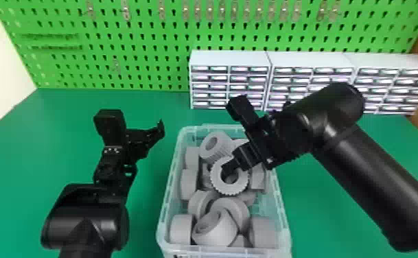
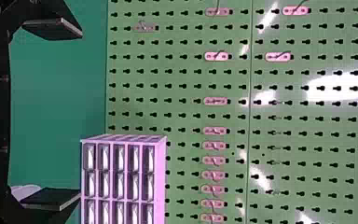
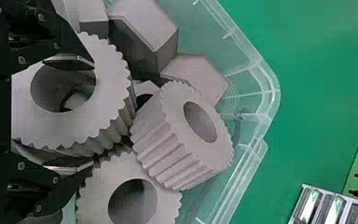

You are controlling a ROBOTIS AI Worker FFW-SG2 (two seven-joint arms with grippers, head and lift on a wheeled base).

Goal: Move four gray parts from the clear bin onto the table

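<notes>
Head view: clear plastic bin (image 1: 223, 251), near wall cut off low; inside, a gray toothed ring (image 1: 232, 190), partly hidden by the spread, empty right end effector (image 1: 232, 136). Left end effector (image 1: 135, 120): open, empty. Beyond: green bench (image 1: 22, 140), white drawer cabinets (image 1: 230, 59), green pegboard (image 1: 142, 61).

Left end effector (image 1: 135, 120) spread; pegboard (image 2: 182, 79), drawers (image 2: 119, 157) beyond.

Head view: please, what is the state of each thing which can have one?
Clear bin, open-topped, loaded with gray parts.
Left hand, open, empty.
Right hand, open, one finger at the hole of a gear.
That gear, in the bin, hole facing up.
Drawers, seemingly closed.
</notes>
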